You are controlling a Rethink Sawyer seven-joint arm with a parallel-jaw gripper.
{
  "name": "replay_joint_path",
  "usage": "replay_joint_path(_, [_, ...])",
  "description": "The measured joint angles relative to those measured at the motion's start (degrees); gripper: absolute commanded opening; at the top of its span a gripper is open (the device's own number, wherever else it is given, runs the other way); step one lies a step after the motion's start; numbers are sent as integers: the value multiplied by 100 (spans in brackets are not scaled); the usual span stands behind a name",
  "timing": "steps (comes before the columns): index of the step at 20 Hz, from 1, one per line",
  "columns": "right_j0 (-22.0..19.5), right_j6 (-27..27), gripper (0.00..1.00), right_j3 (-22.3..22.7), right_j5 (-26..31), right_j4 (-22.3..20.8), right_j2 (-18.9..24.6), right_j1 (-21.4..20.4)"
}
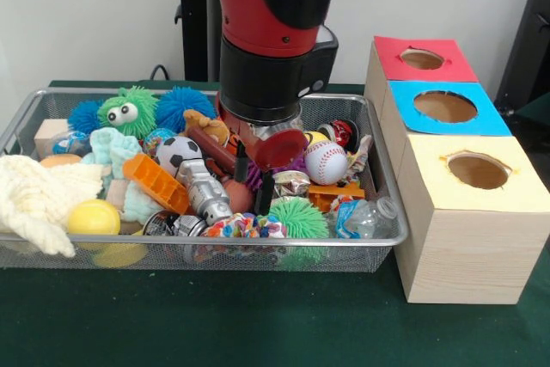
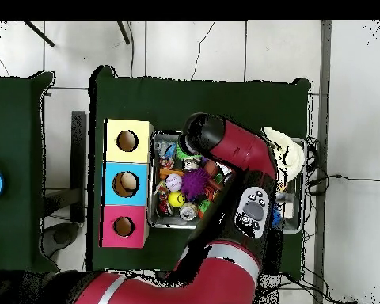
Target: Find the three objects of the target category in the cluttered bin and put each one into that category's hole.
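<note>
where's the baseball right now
In the front view, the baseball lies in the right half of the wire bin, just right of the arm's gripper, on top of the clutter behind a crumpled plastic bottle.

Red and black robot arm [image 1: 258, 15] reaching down from above, thick black wrist collar pointing straight down, gripper [image 1: 253, 180] with two thin dark fingers [image 1: 241, 163] hanging low, gap between them unclear, seen from overhead the arm [image 2: 241, 170] bends in an elbow
</note>
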Motion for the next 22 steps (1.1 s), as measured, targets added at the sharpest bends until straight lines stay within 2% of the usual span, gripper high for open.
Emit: replay_joint_path(22, [34,0,100,-271,0,2,0,261])
